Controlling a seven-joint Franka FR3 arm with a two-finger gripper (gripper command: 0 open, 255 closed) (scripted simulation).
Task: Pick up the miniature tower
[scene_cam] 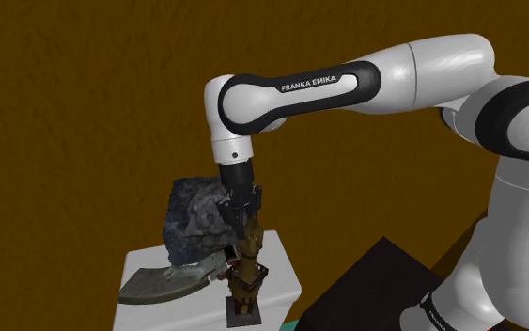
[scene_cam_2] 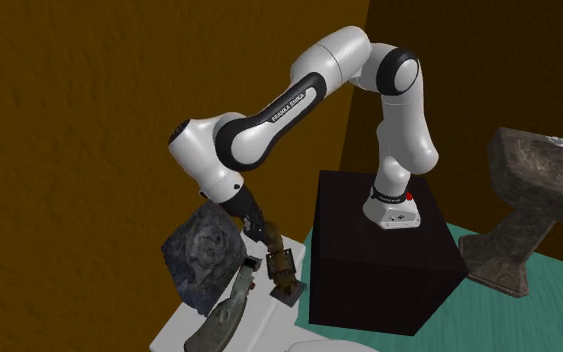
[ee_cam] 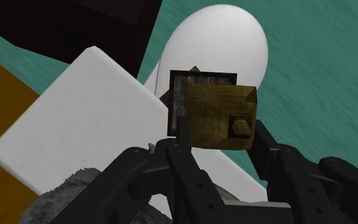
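- Shoulder view: the gripper (scene_cam: 244, 224) points down onto the top of the brown miniature tower (scene_cam: 246, 275). The tower stands near the front edge of the white table (scene_cam: 145, 259). A dark rock (scene_cam: 194, 224) sits just behind the tower, towards the shoulder view's left. A curved grey-green piece (scene_cam: 166, 282) lies beside its foot. The best lift is probably straight up, so the tower brushes neither neighbour.
- Second exterior view: the tower (scene_cam_2: 281, 268) is at the table's right end, between the rock (scene_cam_2: 201, 255) and the black stand (scene_cam_2: 379, 250), with the gripper (scene_cam_2: 260, 230) at its upper part. The curved piece (scene_cam_2: 224, 315) lies close to the tower's dark base. I cannot tell whether that base is clear of the table (scene_cam_2: 269, 325).
- Wrist view: the gripper (ee_cam: 220, 130) is open wide with the tower's top (ee_cam: 219, 105) between its fingers. The fingers (ee_cam: 268, 147) stand on opposite sides, but it does not look clasped yet. The hold would be high on a tall piece, so I judge it may swing or slip. A steady squeeze and a slow, vertical rise should suit it.
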